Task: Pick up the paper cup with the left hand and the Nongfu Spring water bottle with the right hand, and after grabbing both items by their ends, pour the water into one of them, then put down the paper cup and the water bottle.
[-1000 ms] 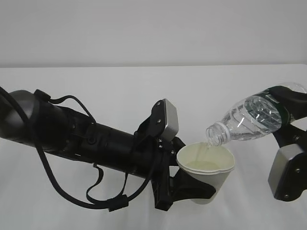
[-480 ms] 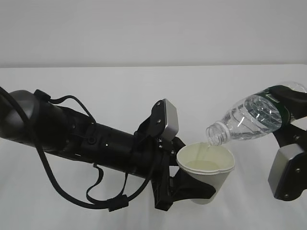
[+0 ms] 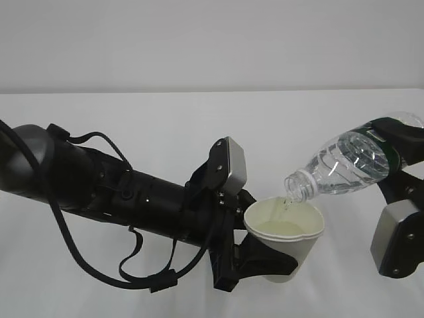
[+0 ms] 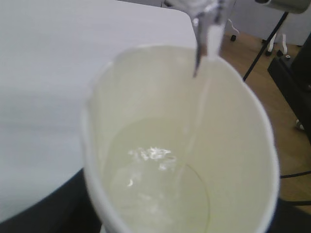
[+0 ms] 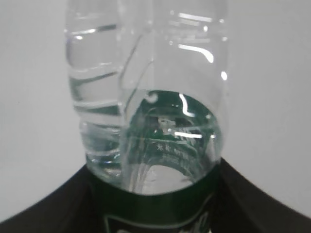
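Note:
My left gripper (image 3: 277, 264) is shut on the lower part of the cream-white paper cup (image 3: 293, 252) and holds it tilted above the table. The cup (image 4: 141, 111) is partly filled with water. My right gripper (image 3: 399, 147) is shut on the base end of the clear Nongfu Spring water bottle (image 3: 344, 165), which lies almost level. Its open neck (image 3: 298, 185) points left over the cup's rim. A thin stream of water (image 4: 199, 102) runs from the neck into the cup. In the right wrist view the bottle (image 5: 146, 87) and its green label fill the space between the dark fingers (image 5: 43, 213).
The white table (image 3: 165, 119) stretches behind both arms to a plain grey wall. The thick left arm with its loose cables (image 3: 99, 192) lies across the left half of the table. Beyond the table edge, the left wrist view shows a wooden floor with black stands (image 4: 286, 73).
Neither arm, cup nor bottle has visibly moved. Water keeps running from the bottle into the cup.

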`<state>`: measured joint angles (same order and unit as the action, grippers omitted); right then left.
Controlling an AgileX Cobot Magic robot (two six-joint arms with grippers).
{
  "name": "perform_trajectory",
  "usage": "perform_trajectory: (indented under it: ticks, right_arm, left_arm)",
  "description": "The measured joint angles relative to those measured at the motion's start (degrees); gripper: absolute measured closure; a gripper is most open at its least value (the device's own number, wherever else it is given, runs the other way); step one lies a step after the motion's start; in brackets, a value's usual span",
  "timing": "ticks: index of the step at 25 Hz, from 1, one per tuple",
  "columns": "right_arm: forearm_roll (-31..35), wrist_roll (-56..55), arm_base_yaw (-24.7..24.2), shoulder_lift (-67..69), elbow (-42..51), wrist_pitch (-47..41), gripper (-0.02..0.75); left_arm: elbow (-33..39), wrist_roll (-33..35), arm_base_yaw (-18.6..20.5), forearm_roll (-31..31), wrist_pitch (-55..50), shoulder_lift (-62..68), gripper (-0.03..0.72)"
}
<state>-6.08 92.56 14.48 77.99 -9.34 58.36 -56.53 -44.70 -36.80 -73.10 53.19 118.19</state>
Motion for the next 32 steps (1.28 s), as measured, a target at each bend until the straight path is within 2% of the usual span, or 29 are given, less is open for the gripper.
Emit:
perform_trajectory:
  ticks: [32]
  right_arm:
    - [0.00,0.43,0.00,0.00,0.00,0.00,0.315]
  left_arm:
    - [0.00,0.00,0.00,-0.26,0.00,0.00,0.236]
